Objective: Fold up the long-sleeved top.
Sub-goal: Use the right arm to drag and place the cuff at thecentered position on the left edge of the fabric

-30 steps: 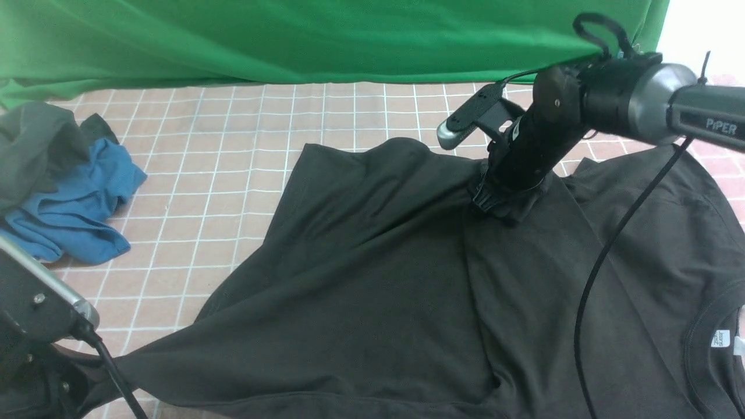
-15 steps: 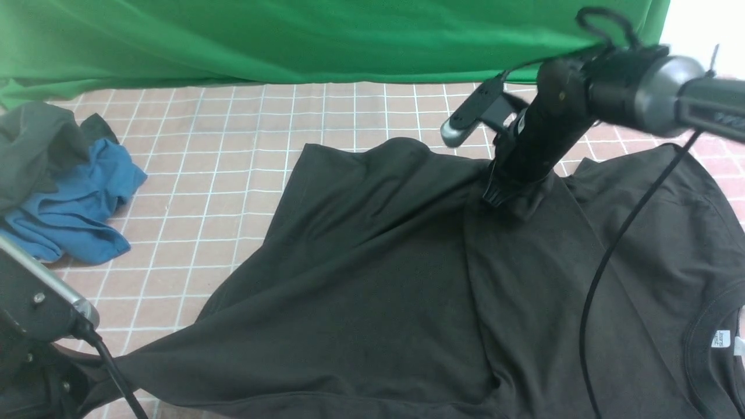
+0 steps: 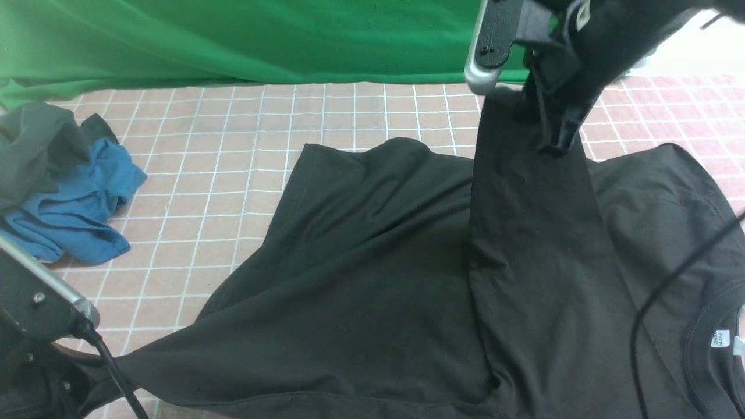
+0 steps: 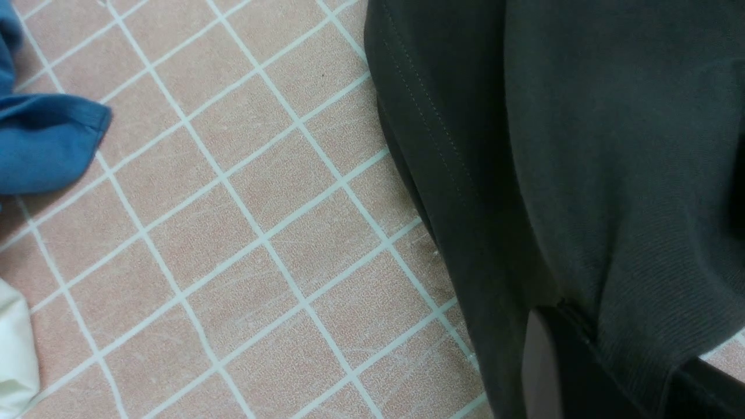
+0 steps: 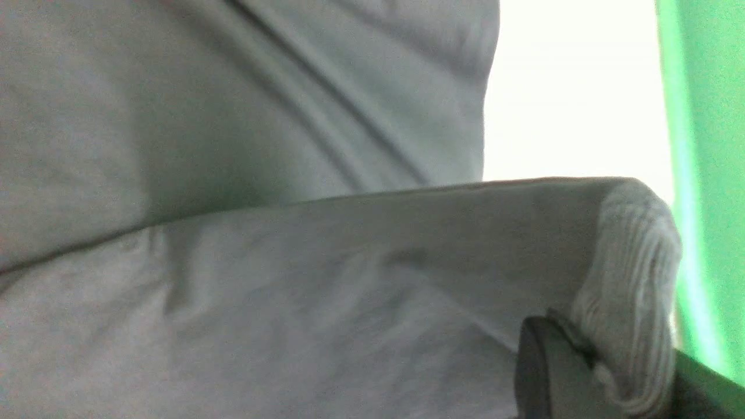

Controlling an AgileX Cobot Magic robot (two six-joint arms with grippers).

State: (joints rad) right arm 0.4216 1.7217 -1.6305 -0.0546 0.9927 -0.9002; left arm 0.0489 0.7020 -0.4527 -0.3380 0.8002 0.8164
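Note:
The long-sleeved top (image 3: 372,279) lies spread on the checked pink table, its round collar and white label (image 3: 720,337) at the near right. My right gripper (image 3: 556,142) is shut on the sleeve's ribbed cuff (image 5: 634,279) and holds it high at the far right, so the sleeve (image 3: 529,198) hangs taut over the body. In the right wrist view the cuff sits between the jaws of the right gripper (image 5: 611,372). My left gripper (image 3: 70,378) is low at the near left, shut on a stretched end of the top; the left wrist view shows cloth (image 4: 582,145) pinched in the left gripper (image 4: 623,378).
A blue garment (image 3: 75,209) and a dark grey-green garment (image 3: 35,145) lie piled at the left edge. A green backdrop (image 3: 262,35) hangs behind the table. The right arm's cable (image 3: 669,291) loops over the top's right side. Something white (image 4: 11,349) shows beside the left gripper.
My right gripper has risen and moved back to the right with the cuff, pulling the sleeve up off the body into a taut strip. The left gripper has not moved.

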